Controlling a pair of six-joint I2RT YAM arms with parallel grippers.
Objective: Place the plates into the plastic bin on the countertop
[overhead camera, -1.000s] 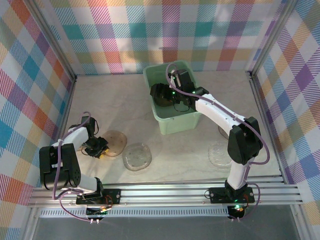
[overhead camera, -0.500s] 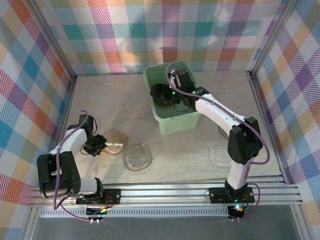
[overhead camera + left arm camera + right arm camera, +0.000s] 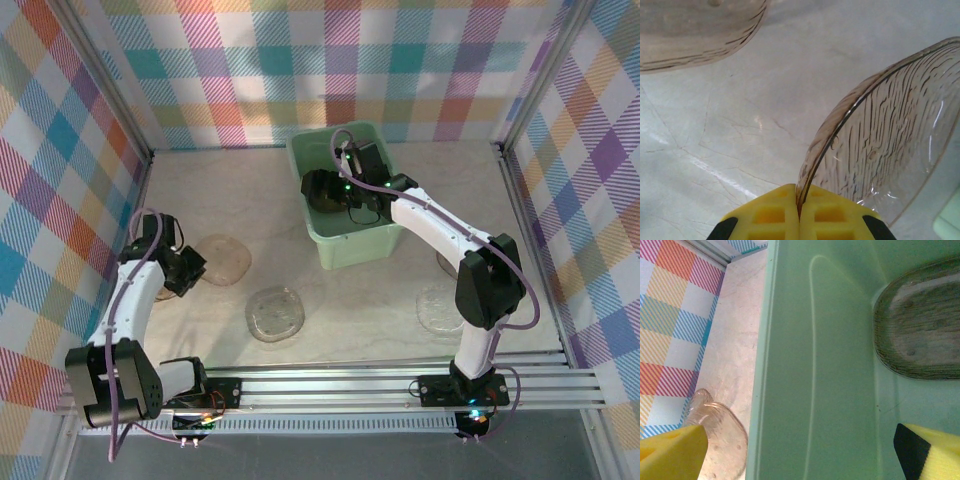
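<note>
Bends the left arm out along the left side with the left gripper (image 3: 800,200) pinched tight on the rim of a smoky plate (image 3: 885,145), and stretches the right arm forward and leftward, elbow up, with the right gripper (image 3: 345,192) spread wide, yellow fingers (image 3: 670,452) far apart.

One plastic bin (image 3: 355,248); six plates (image 3: 274,313) countable: one inside it, five outside, two of those partly hidden.

Mint-green plastic bin (image 3: 350,248) at 12 o'clock holds a dark smoky plate (image 3: 318,192). Amber plate (image 3: 225,262), tilted, at 9 o'clock. Clear plate (image 3: 274,313) flat at 6 o'clock, second clear plate (image 3: 438,307) at 4 o'clock.
</note>
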